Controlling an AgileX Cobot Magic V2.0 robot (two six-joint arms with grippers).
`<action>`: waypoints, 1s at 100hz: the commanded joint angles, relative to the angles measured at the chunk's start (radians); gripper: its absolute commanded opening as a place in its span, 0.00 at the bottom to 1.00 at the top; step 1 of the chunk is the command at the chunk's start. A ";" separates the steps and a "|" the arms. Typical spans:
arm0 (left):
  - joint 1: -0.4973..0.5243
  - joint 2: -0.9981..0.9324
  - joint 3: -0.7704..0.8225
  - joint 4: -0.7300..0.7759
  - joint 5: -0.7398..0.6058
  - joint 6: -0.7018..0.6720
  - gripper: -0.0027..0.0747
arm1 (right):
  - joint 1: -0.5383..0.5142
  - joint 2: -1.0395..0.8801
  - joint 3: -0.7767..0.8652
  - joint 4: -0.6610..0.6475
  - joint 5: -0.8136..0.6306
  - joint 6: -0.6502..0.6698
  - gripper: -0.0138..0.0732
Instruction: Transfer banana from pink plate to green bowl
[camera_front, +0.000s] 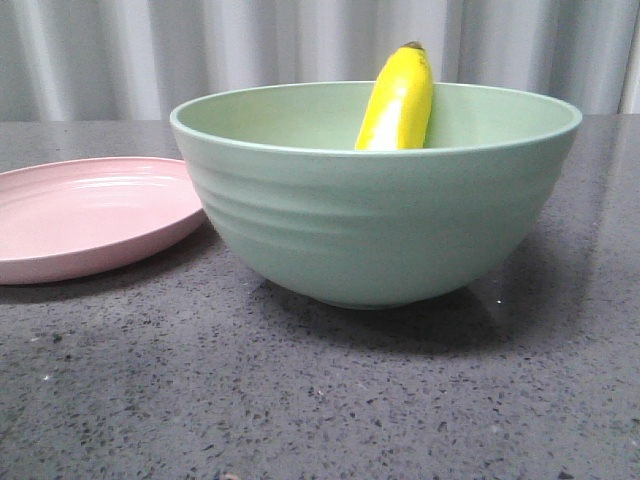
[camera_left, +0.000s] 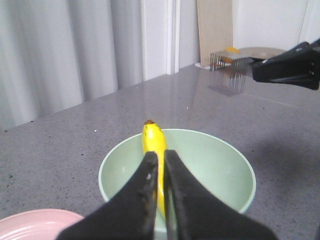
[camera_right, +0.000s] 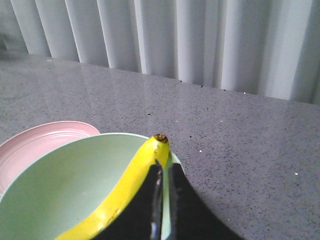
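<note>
The yellow banana (camera_front: 398, 100) stands in the green bowl (camera_front: 380, 220), leaning on its far rim with the dark tip up. The pink plate (camera_front: 90, 215) lies empty to the bowl's left, touching or nearly touching it. Neither gripper shows in the front view. In the left wrist view my left gripper (camera_left: 161, 157) is shut and empty, above the bowl (camera_left: 210, 165), with the banana (camera_left: 152, 137) below it and the plate (camera_left: 35, 225) beside. My right gripper (camera_right: 164, 170) is shut and empty above the bowl's rim (camera_right: 60, 190), beside the banana (camera_right: 135, 180); the plate (camera_right: 45, 145) lies beyond.
A grey speckled table (camera_front: 320, 400) carries everything. A pleated curtain (camera_front: 300, 40) hangs behind. In the left wrist view a wire rack (camera_left: 227, 70) and a wooden board (camera_left: 215, 27) stand at the far table edge, and the right arm (camera_left: 290, 67) reaches in.
</note>
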 joint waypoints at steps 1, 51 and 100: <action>-0.007 -0.071 0.035 0.000 -0.089 0.000 0.01 | -0.001 -0.074 0.071 -0.011 -0.166 -0.011 0.08; -0.007 -0.276 0.224 -0.002 -0.089 0.000 0.01 | -0.001 -0.246 0.288 0.011 -0.193 -0.011 0.08; 0.079 -0.279 0.348 0.129 -0.195 0.000 0.01 | -0.001 -0.246 0.311 0.011 -0.189 -0.011 0.08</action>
